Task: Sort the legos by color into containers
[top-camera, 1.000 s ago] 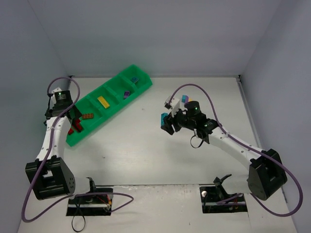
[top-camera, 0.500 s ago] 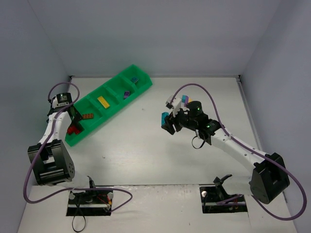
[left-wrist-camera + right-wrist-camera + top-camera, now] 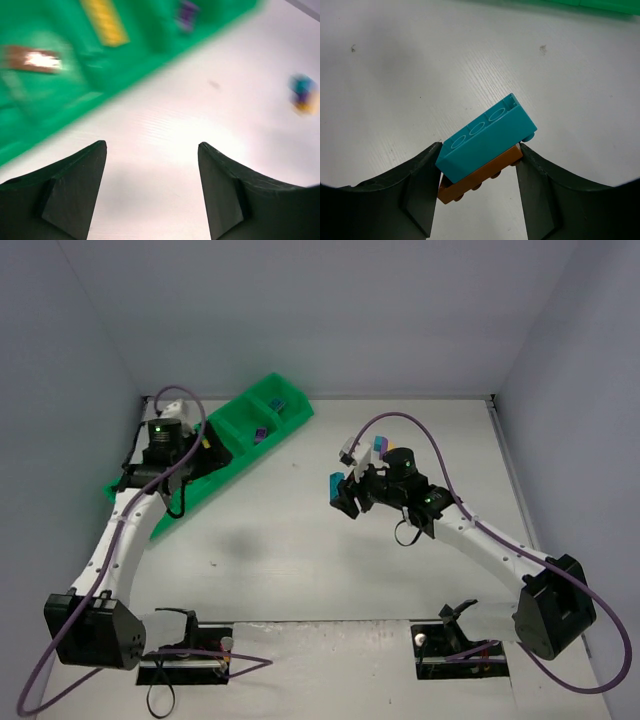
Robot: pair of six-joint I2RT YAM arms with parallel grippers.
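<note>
The right gripper (image 3: 480, 156) is closed on a small stack, a teal brick (image 3: 485, 136) sitting on a thinner brown-orange plate (image 3: 479, 181). Its two dark fingers (image 3: 420, 192) press against the stack's ends at the bottom centre of the right wrist view, with the white table (image 3: 395, 75) behind. In the top view that gripper (image 3: 344, 492) sits just right of centre, well apart from the green tray (image 3: 236, 420), which lies on a slant in the upper left of the frame. A loose stack (image 3: 380, 444), purple and teal, lies on the table just up and right of the held one. Inside the tray, a purple brick (image 3: 260, 433) shows in one compartment and a teal-blue brick (image 3: 277, 404) in the compartment at the far end; the left arm (image 3: 125, 520) covers the tray's nearer part. The left gripper (image 3: 151, 150) is wide open with nothing between its fingers, which frame bare table at the bottom of the left wrist view. That view is blurred: the tray fills its upper left, holding a yellow brick (image 3: 105, 22), a brown-orange brick (image 3: 31, 57) in the compartment to its left and the purple brick toward the top edge — while at the right edge a teal-topped blob (image 3: 302, 92) lies on the table, too smeared to make out further.
</note>
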